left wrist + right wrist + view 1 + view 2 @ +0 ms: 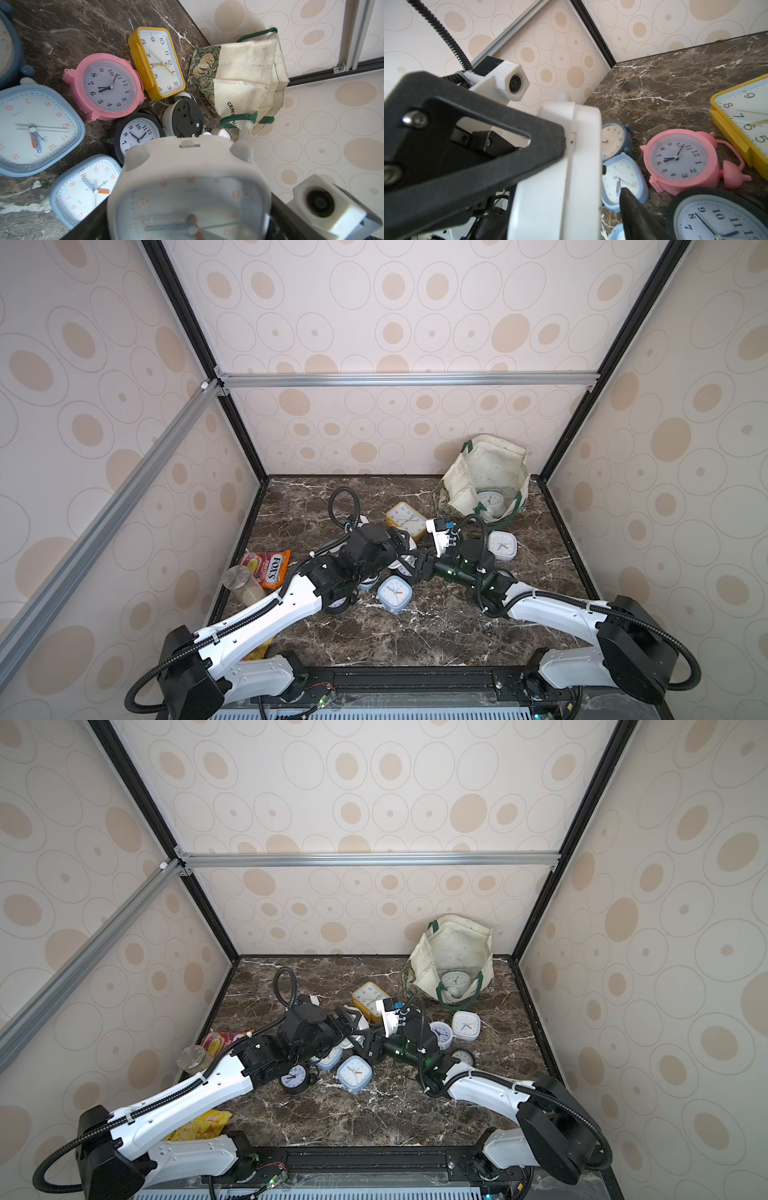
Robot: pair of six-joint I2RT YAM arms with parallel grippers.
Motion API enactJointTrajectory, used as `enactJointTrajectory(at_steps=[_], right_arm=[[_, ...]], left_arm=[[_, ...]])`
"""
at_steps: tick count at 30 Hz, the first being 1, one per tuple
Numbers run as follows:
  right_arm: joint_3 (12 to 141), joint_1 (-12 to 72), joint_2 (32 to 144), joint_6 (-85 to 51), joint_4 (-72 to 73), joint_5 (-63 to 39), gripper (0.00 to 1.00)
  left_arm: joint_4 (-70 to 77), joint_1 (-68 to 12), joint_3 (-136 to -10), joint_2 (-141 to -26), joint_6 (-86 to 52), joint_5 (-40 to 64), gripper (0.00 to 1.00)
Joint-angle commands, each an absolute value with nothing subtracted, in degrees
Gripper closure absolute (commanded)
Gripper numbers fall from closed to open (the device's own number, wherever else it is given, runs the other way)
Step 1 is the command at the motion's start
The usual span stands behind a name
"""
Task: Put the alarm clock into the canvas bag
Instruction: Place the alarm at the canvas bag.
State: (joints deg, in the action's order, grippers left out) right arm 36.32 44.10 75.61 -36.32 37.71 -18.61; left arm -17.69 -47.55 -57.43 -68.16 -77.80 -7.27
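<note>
A white square alarm clock (187, 187) with orange numerals is held off the table over the pile of clocks, and my left gripper (187, 218) is shut on its two sides. My right gripper (571, 197) stands open around the same clock (579, 166), seen edge-on. A gap shows between the clock and the one black fingertip (631, 203) I can see; the other finger is hidden. In both top views the two grippers (405, 547) (365, 1044) meet at the table's middle. The canvas bag (486, 472) (453, 952) stands open at the back right with a round white clock (490, 502) inside.
Loose clocks lie under and around the grippers: yellow (406, 519), pink (108, 87), light blue (394, 593), black (294, 1079), white (502, 545). An orange candy packet (272, 568) and a lidded jar (241, 583) sit at the left edge, near a yellow packet (199, 1129).
</note>
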Motion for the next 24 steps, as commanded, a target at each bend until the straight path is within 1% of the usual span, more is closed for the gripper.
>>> enactJointTrajectory(at_steps=[1, 6, 9, 10, 14, 16, 17, 18, 21, 23, 24], right_arm=[[37.9, 44.4, 74.3, -36.6, 36.1, -18.8, 0.35], [38.6, 44.4, 74.2, -36.7, 35.2, -17.7, 0.43], [38.9, 44.4, 74.4, -36.7, 35.3, -17.2, 0.55], [39.0, 44.4, 74.4, -36.7, 35.2, -17.1, 0.58], [39.1, 44.4, 74.3, -37.0, 35.1, -17.0, 0.62], [38.9, 44.4, 74.0, -37.2, 35.1, -16.7, 0.67], [38.8, 44.4, 73.8, -37.4, 35.2, -16.7, 0.70], [38.7, 44.4, 73.3, -37.4, 35.2, -16.3, 0.73], [38.3, 44.1, 71.9, -37.3, 34.6, -14.6, 0.76], [38.9, 42.8, 70.8, -37.2, 31.8, -13.3, 0.85], [39.3, 41.6, 70.2, -37.4, 30.2, -12.9, 0.86]], left_arm=[[-15.5, -47.1, -57.8, -68.5, -77.9, -7.2, 0.21], [-15.4, -47.1, -57.9, -68.9, -77.7, -7.0, 0.20], [-14.9, -47.0, -57.7, -69.0, -77.6, -6.8, 0.19], [-15.0, -47.0, -57.6, -68.9, -77.6, -6.8, 0.19], [-15.0, -46.9, -57.4, -68.9, -77.4, -6.7, 0.17], [-15.0, -46.8, -57.4, -68.8, -77.1, -6.9, 0.14], [-14.9, -46.8, -57.2, -68.9, -76.9, -6.9, 0.05], [-14.6, -46.8, -57.2, -68.9, -76.6, -6.8, 0.02], [-13.1, -46.3, -56.9, -68.9, -75.1, -6.1, 0.02], [-13.3, -45.7, -58.0, -69.4, -72.4, -5.7, 0.02], [-14.9, -45.6, -59.6, -69.8, -70.2, -6.3, 0.02]])
